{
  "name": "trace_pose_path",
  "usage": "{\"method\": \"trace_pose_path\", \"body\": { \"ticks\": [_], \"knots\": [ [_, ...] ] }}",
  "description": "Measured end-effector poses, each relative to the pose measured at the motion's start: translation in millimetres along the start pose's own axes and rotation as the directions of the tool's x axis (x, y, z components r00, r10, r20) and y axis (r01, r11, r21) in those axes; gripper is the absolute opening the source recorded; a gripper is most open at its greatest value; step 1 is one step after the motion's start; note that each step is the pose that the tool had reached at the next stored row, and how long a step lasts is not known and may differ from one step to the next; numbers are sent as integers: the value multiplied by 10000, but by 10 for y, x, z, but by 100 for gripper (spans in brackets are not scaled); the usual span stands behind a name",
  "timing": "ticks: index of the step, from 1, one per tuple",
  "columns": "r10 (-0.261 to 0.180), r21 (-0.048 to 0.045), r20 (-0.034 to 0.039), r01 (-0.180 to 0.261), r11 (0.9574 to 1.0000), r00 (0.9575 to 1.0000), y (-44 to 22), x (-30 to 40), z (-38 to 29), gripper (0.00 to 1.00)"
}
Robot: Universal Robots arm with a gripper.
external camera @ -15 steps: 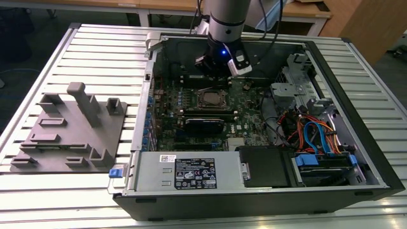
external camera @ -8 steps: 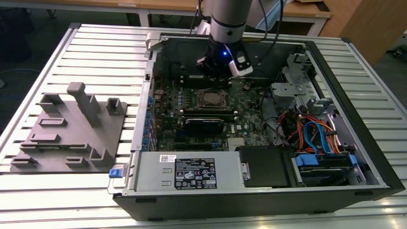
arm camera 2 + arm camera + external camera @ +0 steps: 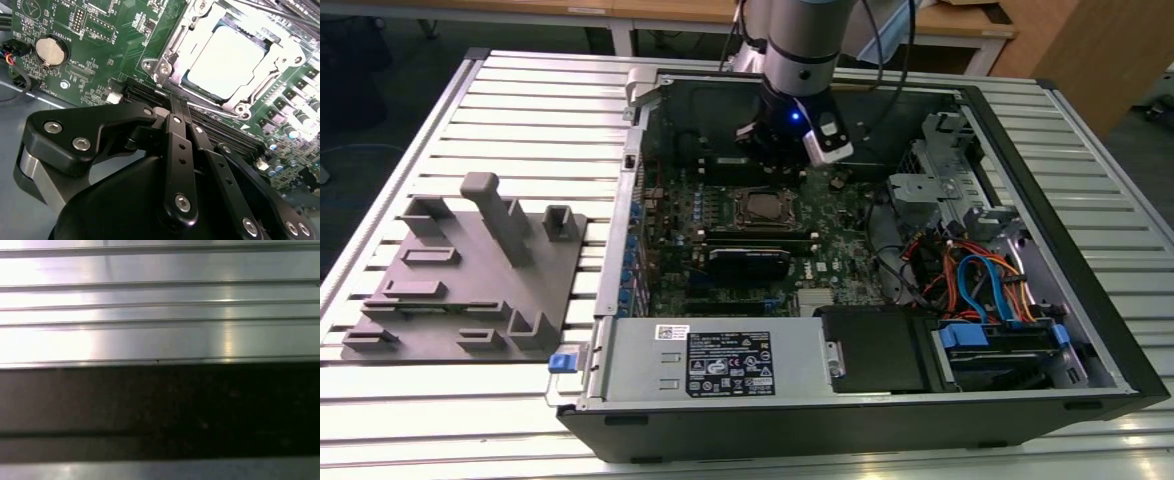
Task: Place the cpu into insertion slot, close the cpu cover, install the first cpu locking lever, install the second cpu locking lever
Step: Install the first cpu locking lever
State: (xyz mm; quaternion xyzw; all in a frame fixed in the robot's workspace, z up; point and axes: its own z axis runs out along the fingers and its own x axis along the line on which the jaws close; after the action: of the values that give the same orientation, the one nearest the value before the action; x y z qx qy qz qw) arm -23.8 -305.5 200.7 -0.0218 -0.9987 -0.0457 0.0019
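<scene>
Exterior view: the gripper (image 3: 790,148) hangs inside the open computer case (image 3: 854,425) on the desk (image 3: 520,100), near the insertion slot (image 3: 761,208), on its far side from the camera. Second wrist view: its fingers (image 3: 172,140) are pressed together on nothing, tips close above the board beside the socket, where the cpu (image 3: 227,55) sits under the lowered cpu cover (image 3: 196,34). A tip descending off-line could, in my judgement, scrape board components or slip off a locking lever. First wrist view: desk slats, nothing of note.
</scene>
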Motion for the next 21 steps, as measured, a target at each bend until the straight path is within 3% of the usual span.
{"method": "trace_pose_path", "body": {
  "ticks": [7, 14, 21],
  "knots": [
    [1, 1, -3, -1, 10000, 10000, -2, -8, 31, 10],
    [0, 2, -1, 0, 10000, 10000, 3, -9, -10, 10],
    [1, 116, 2, -1, 9999, 10000, 2, -9, 45, 10]
  ]
}}
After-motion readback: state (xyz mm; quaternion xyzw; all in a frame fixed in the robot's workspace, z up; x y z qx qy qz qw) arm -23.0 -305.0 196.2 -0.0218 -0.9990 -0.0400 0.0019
